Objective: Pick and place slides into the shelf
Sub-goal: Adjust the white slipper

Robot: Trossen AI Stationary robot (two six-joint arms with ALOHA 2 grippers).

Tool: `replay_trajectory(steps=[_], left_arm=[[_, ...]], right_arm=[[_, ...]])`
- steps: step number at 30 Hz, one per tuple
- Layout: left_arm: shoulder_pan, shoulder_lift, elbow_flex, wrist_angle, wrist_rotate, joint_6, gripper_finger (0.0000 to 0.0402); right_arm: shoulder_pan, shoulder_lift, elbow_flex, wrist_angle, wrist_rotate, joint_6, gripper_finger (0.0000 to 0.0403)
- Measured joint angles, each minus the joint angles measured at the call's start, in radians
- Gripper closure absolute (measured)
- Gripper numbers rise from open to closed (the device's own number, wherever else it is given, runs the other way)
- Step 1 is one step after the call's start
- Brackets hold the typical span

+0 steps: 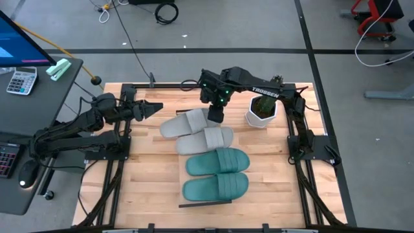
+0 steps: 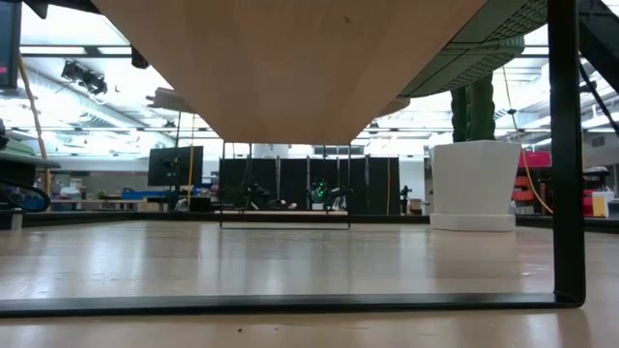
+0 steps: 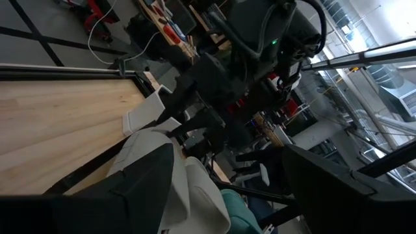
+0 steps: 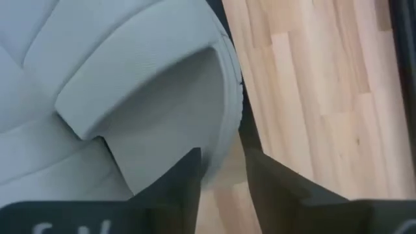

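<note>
The right gripper (image 1: 216,116) hung over the far end of the slide row, at the toe edge of the farthest pale grey slide (image 1: 185,123). In the right wrist view its two dark fingers (image 4: 185,179) stood a little apart with the rim of that grey slide (image 4: 149,97) between them, close to both pads (whether they actually pressed on it could not be told).

Seen from above, four slides lay side by side on the shelf, running from the far middle of the tabletop (image 1: 145,175) toward the near edge: the grey slide at the gripper, a second pale grey slide (image 1: 205,140) touching it, then a teal-green slide (image 1: 218,162), then another teal-green slide (image 1: 215,188) nearest the front. The shelf (image 1: 205,204) showed only as a thin dark trim line just past the nearest teal slide; from table height its light wood underside (image 2: 290,58) filled the upper part of the picture.

The left gripper (image 1: 154,108) waited at the left side of the tabletop, pointing toward the slides, fingertips apart. A white pot holding a green cactus (image 1: 262,110) stood just beside the right arm, apart from the slides.
</note>
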Motion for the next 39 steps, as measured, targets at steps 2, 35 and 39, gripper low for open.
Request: replay_trajectory(steps=[2, 35, 39], left_arm=[[0.0, 0.0, 0.0, 0.0, 0.0, 0.0, 0.0108], [0.0, -0.087, 0.0, -0.03, -0.011, 0.006, 0.0108], [0.0, -0.087, 0.0, -0.03, -0.011, 0.006, 0.0108]], right_arm=[[0.0, 0.0, 0.017, -0.015, 0.001, -0.013, 0.0267], [0.118, -0.01, -0.086, 0.308, 0.055, -0.437, 0.0266], [0.108, -0.009, -0.115, 0.309, 0.045, -0.408, 0.032]])
